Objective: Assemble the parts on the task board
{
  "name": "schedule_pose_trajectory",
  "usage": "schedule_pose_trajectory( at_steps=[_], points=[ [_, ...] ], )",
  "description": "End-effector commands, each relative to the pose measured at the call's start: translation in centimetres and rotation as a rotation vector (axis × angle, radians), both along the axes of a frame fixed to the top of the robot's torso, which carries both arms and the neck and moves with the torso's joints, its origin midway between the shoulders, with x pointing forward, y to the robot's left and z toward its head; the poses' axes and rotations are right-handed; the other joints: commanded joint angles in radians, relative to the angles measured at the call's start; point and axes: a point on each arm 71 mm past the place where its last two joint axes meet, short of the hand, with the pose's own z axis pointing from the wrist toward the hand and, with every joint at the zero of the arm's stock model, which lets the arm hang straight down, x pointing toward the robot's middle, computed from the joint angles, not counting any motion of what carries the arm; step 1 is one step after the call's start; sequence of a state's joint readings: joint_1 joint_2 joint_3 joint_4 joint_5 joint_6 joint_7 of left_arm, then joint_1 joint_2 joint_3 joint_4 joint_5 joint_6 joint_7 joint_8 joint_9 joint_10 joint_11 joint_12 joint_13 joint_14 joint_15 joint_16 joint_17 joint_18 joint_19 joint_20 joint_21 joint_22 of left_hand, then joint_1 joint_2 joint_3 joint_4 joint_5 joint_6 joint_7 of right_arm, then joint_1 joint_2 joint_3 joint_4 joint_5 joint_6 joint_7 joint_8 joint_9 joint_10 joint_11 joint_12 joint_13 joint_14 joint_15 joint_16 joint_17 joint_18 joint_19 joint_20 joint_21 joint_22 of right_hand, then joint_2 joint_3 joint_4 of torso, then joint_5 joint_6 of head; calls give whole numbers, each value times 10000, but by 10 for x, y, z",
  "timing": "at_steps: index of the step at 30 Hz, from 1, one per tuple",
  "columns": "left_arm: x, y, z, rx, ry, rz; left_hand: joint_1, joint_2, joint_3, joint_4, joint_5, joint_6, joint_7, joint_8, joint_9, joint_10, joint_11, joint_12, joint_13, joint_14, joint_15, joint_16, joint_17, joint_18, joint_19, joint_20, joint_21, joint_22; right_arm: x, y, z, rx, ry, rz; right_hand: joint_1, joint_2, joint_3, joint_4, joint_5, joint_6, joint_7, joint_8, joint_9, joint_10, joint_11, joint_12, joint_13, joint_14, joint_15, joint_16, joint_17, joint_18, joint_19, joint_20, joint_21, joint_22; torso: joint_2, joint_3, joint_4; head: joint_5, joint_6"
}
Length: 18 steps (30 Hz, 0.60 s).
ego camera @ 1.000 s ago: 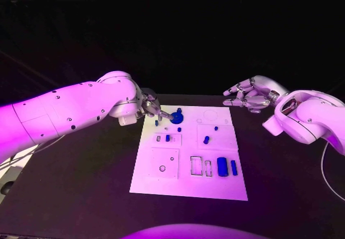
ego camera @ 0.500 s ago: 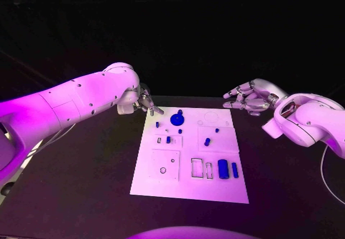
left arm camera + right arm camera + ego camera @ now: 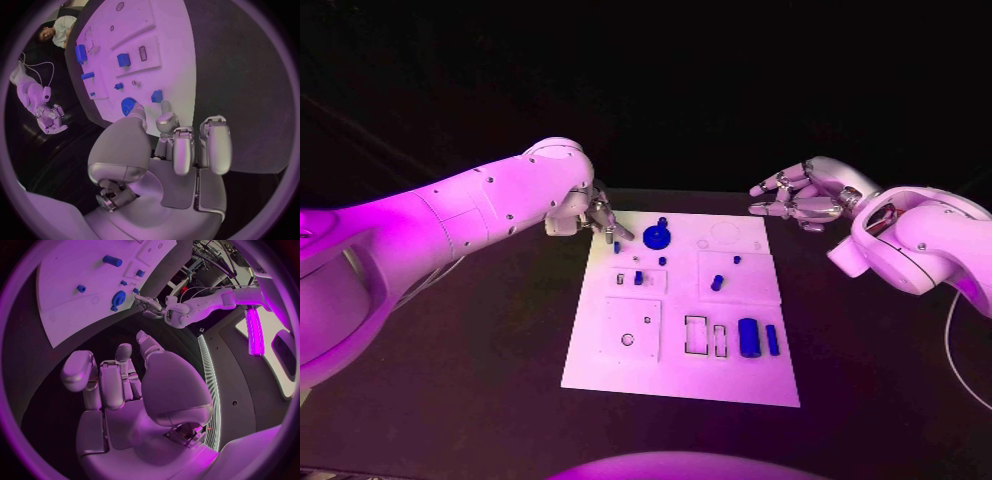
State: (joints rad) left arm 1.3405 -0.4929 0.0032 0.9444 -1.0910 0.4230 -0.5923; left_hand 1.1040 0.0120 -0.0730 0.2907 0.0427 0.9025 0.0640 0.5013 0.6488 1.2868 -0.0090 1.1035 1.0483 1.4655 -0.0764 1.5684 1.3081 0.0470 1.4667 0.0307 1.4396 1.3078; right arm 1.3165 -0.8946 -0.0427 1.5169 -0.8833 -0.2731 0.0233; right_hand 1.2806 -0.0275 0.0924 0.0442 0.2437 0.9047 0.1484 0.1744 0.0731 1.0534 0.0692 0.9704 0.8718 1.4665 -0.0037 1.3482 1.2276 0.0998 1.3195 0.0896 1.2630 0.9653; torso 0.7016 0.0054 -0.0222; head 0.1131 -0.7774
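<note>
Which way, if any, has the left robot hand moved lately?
Yes: the left robot hand has drawn back slightly from the round blue part, toward the task board's left edge.

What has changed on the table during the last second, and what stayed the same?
The left hand has drawn back from the round blue part toward the task board's far left corner and holds nothing. The right hand stayed raised beyond the far right corner, and the blue parts kept their places.

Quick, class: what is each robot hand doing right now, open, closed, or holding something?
Left hand: open, holding nothing, at the task board far edge.
Right hand: open, holding nothing, off the board.
</note>
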Motion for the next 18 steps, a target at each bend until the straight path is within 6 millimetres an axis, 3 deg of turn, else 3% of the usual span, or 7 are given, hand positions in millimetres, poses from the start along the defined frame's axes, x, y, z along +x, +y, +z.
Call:
schedule_pose_trajectory(
  at_steps=[1, 18],
  points=[
    [-1, -3, -2, -29, 166, -389, -17, 104, -63, -1, 44, 95, 6, -28, -11, 96, 7, 51, 21, 1053, 49, 24, 2627, -69, 343, 55, 55, 863, 0, 1, 0, 32, -50, 59, 9, 90, -33, 49, 64, -17, 77, 69, -12, 11, -12, -19, -7, 274, -91, -43, 0, 127, -24, 3, -23, 6, 6, -6, -2, -1, -18],
    [-3, -6, -7, 145, 636, -583, 334, 324, -133, -89, 46, 177, -20, -26, -28, 110, -18, 78, 41, 1053, 28, 24, 2627, -72, 347, 35, 64, 888, -1, 2, 0, 33, -27, 100, 14, 103, -34, 57, 66, -11, 75, 79, -11, 25, -14, -10, -7, 277, -92, -52, -6, 127, -18, 2, -27, 5, -1, 5, -1, 16, -74]
  ],
)
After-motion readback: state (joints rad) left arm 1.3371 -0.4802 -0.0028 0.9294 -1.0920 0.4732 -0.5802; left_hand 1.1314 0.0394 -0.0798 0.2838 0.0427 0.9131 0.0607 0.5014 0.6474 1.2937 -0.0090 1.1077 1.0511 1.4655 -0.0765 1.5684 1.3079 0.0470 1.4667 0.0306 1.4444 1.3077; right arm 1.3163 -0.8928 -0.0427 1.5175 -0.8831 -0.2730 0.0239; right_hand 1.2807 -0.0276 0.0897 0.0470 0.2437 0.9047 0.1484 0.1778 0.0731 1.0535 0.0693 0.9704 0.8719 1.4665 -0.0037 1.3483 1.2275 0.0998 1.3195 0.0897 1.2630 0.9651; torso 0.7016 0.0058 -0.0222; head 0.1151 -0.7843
